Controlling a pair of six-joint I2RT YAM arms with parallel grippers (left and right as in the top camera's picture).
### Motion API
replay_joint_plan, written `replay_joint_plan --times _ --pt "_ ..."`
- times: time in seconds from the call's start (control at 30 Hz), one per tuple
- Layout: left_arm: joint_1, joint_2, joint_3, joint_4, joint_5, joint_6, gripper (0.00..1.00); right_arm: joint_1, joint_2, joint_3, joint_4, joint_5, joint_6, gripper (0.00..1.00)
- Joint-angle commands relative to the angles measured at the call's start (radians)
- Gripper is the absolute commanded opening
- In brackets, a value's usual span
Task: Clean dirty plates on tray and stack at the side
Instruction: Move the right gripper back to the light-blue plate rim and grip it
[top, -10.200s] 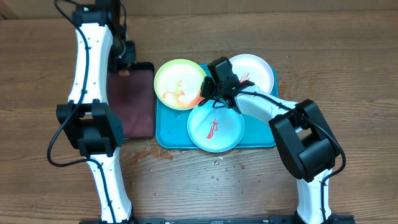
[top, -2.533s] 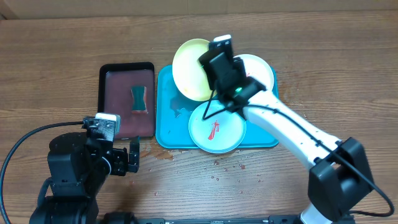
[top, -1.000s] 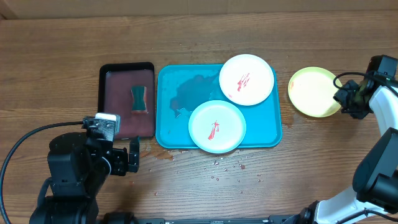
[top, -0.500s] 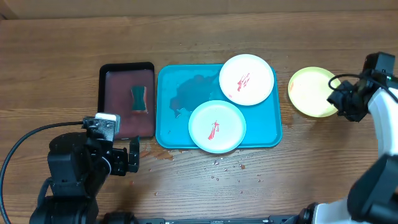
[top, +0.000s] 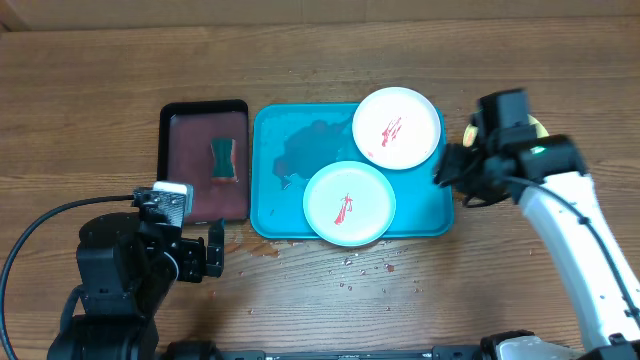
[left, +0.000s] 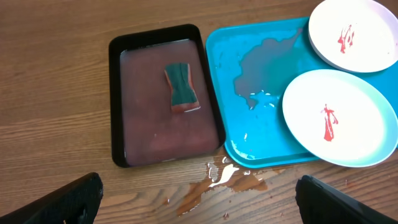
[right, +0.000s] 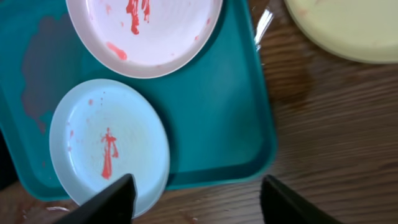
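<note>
The right claw (right: 198, 186), apart and empty like the left claw (left: 198, 183), is best closed squarely over the rim of the mint plate (right: 87, 137).

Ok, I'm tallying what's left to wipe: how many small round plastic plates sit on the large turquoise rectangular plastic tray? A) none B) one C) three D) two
D: the white round plastic plate and the pale mint round plastic plate lie on the turquoise tray, both smeared red; the yellow-green plastic plate rests on the wooden table beside it.
</note>
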Motion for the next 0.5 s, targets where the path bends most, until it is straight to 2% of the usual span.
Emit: replay_joint_plan --times 0.0,0.13,0.23,0.33,0.47 --pt "-0.005 -0.003 -0.01 0.003 -0.006 -0.01 1.0 0.069 0.017 -0.105 0.059 -0.011 0.065 0.8" --pt "-0.005 -0.003 -0.01 0.003 -0.006 -0.01 1.0 0.125 0.036 -0.172 0.135 -0.071 0.081 0.94" --pt "-0.005 -0.003 -0.01 0.003 -0.006 -0.01 1.0 0.157 0.062 -0.178 0.165 -0.077 0.081 0.95" --pt "-0.005 -0.003 -0.01 0.003 -0.006 -0.01 1.0 0.18 0.088 -0.178 0.194 -0.075 0.084 0.93" --pt "-0.005 -0.003 -0.01 0.003 -0.006 -0.01 1.0 0.192 0.129 -0.178 0.232 -0.071 0.093 0.82"
